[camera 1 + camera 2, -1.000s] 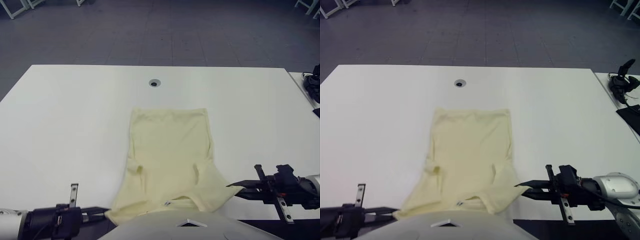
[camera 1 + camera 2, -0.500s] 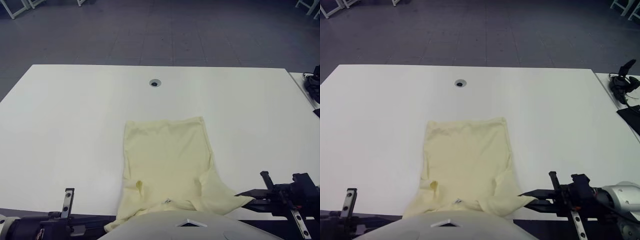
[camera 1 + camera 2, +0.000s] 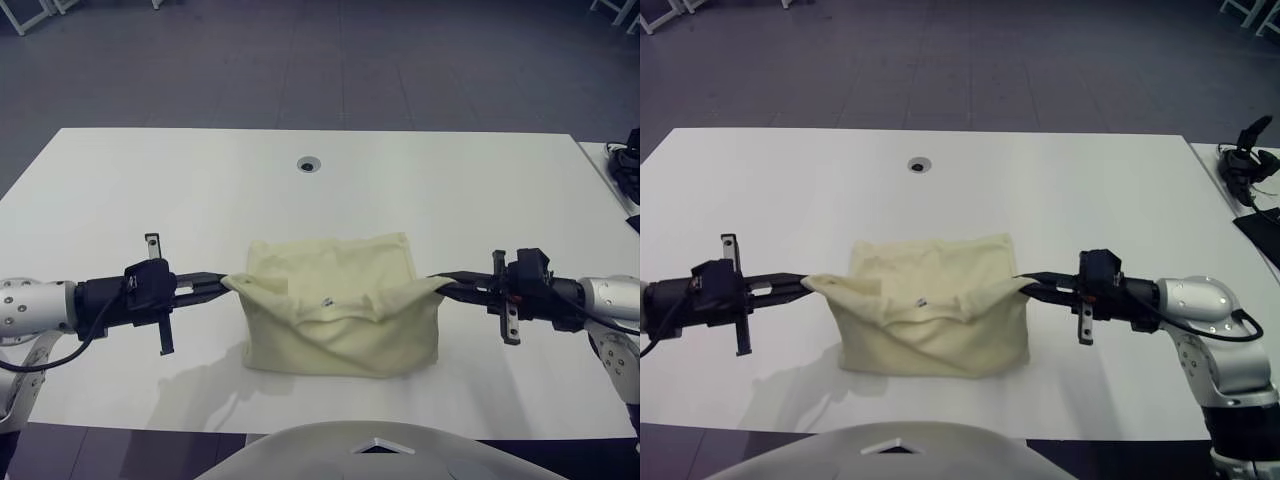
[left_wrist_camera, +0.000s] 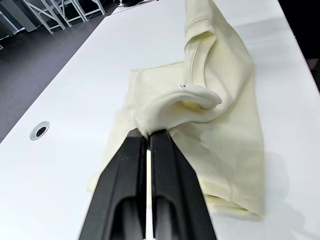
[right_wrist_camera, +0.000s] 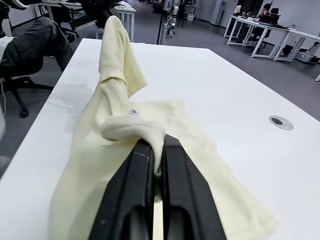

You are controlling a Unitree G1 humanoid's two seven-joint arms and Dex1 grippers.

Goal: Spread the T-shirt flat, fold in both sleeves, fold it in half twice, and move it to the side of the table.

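Low in the centre of the frame, we saw the pale yellow T-shirt (image 3: pixel 340 320) sagging onto the white table (image 3: pixel 120 200), its near edge held up between our two hands. Our left hand (image 3: pixel 228 282) was clamped on its left corner, our right hand (image 3: pixel 441 282) on its right corner. Farther up, a round cable hole (image 3: pixel 309 165) sat in the table.
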